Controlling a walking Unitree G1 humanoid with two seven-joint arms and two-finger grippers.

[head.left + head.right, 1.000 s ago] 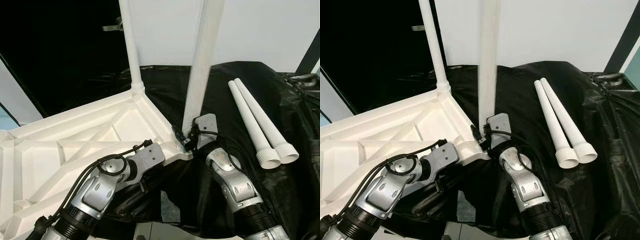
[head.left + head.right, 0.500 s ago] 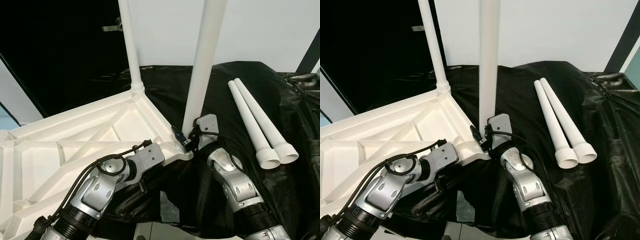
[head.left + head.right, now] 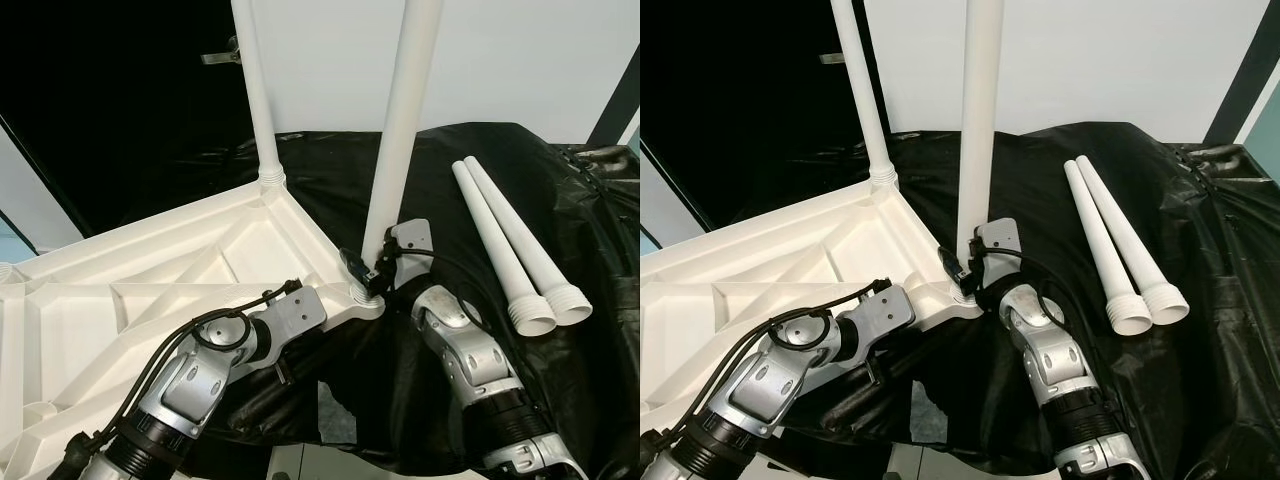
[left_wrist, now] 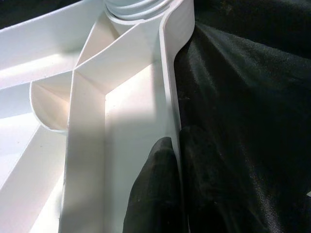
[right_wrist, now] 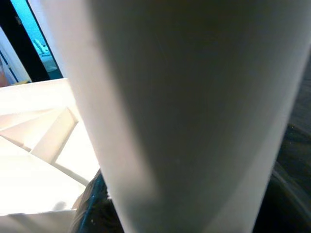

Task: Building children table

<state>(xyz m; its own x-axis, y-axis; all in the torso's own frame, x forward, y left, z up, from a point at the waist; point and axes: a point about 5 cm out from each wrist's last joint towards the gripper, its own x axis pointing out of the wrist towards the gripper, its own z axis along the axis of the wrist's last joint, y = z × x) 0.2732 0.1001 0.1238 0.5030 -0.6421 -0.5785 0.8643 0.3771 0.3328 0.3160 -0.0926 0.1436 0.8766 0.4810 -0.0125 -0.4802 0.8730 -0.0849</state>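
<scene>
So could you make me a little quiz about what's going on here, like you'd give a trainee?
1. True or false: the white table top lies upside down with its ribbed underside showing.
2. How many table legs already stand upright in corner sockets, and how many lie loose on the black sheet?
3. Which pincer is at the base of the near upright leg: A) left pincer, B) right pincer, C) both?

Key:
1. True.
2. Two stand, counting the far upright leg; the two loose legs lie side by side.
3. B. The left pincer grips the table top's edge wall.
</scene>
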